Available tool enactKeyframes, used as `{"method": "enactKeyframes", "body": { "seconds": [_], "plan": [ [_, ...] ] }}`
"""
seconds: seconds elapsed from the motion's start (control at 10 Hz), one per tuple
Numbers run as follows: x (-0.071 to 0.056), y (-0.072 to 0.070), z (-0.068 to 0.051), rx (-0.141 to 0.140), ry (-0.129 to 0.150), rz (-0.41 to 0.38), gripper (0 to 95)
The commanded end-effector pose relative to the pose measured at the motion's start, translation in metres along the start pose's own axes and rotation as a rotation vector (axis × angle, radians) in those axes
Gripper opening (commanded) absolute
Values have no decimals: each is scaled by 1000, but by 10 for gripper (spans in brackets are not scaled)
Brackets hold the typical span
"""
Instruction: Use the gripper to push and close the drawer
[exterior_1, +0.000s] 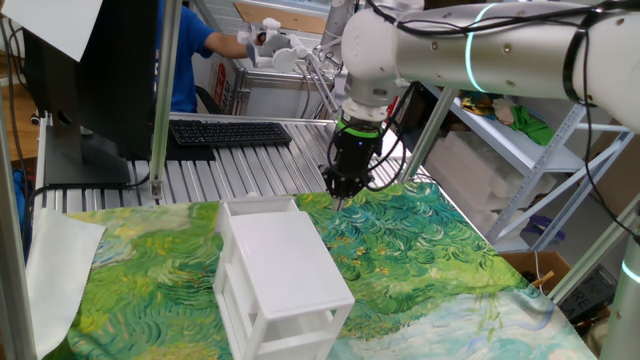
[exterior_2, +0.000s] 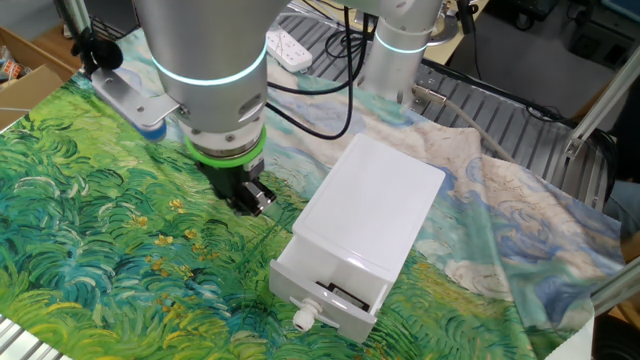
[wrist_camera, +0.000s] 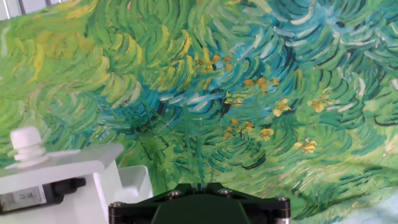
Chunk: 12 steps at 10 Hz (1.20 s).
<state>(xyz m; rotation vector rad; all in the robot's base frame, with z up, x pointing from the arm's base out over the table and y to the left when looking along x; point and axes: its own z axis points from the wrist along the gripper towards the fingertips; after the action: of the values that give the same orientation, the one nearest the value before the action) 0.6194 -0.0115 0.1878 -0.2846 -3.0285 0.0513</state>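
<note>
White plastic fills the lower left of the hand view: the drawer (wrist_camera: 56, 180) with its round knob (wrist_camera: 28, 144) and a dark object inside, details one fixed view hides behind the cabinet's (exterior_1: 280, 270) open-framed back. From the other fixed view the drawer (exterior_2: 325, 285) stands partly pulled out of the cabinet front, low on the green swirl-patterned cloth (exterior_2: 90, 230). Just beside it, the gripper (exterior_2: 245, 195) points straight down from the white arm (exterior_2: 205, 60), close above the cloth, holding nothing; its fingers are closed together.
</note>
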Motion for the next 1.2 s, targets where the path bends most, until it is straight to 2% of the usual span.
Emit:
{"method": "enactKeyframes", "body": {
  "seconds": [0.1, 0.2, 0.5, 0.7, 0.8, 0.9, 1.0, 1.2],
  "plan": [
    [3, -1, 1, -4, -2, 12, 0],
    [2, 0, 0, -4, 5, 15, 0],
    [-8, 4, -8, -13, 5, 22, 0],
    [-21, 9, -18, -17, 5, 35, 0],
    [-32, 11, -26, -16, 3, 40, 0],
    [-38, 12, -29, -15, 2, 44, 0],
    [-49, 14, -34, -17, 3, 53, 0],
    [-65, 19, -36, -18, 2, 66, 0]
  ]
}}
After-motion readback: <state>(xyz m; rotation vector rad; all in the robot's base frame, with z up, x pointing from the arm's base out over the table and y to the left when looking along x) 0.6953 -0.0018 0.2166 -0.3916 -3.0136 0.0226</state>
